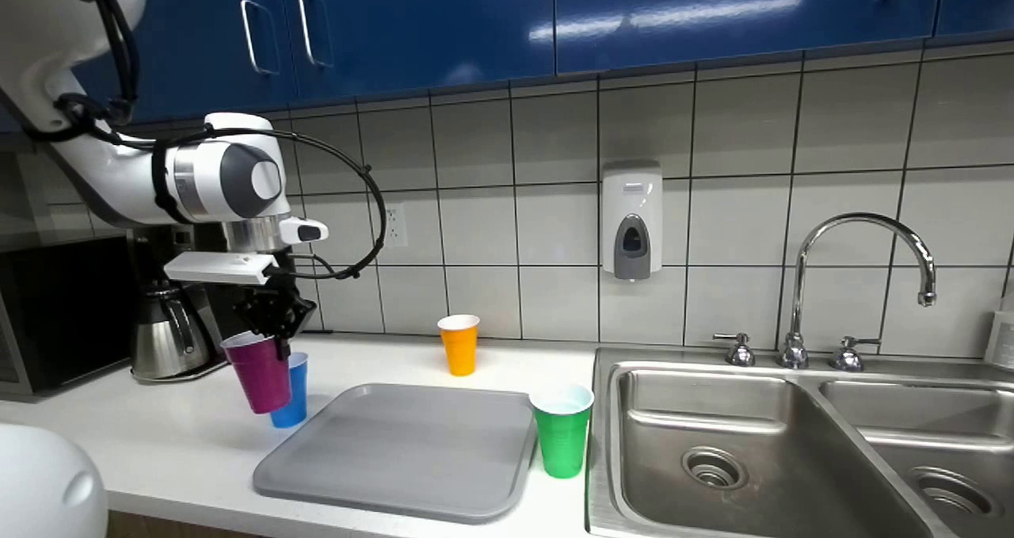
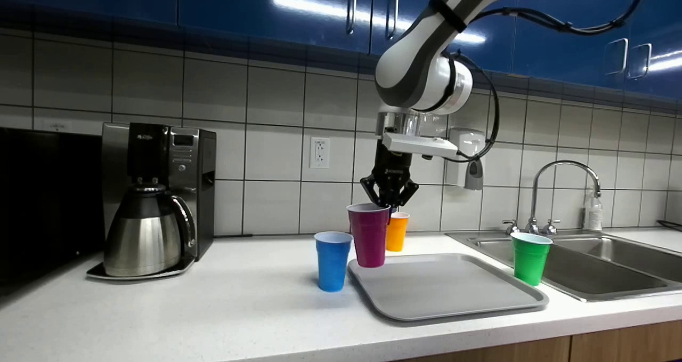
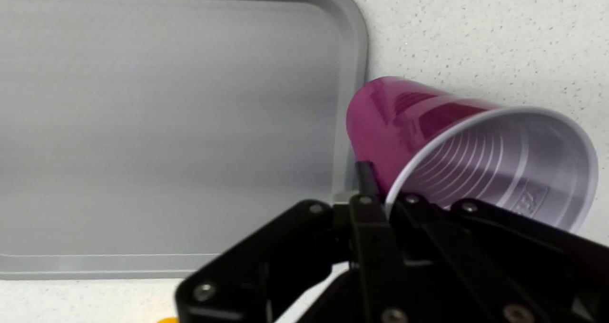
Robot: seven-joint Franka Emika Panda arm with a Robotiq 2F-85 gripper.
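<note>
At left in an exterior view, the claw (image 1: 281, 349) pinches the tilted purple cup (image 1: 255, 373) by its rim, above the bench (image 1: 166, 459). Best move it slowly, squeezing no harder: the thin wall could buckle, and the blue cup (image 1: 296, 395) stands near.

The bent arm (image 2: 421, 58) holds its end effector (image 3: 387, 197) pointing down, fingers (image 3: 373, 235) apparently pinched together.

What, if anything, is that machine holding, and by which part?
A purple cup: the gripper pinches its wall at the rim, with one finger outside and the other inside the cup.
</note>
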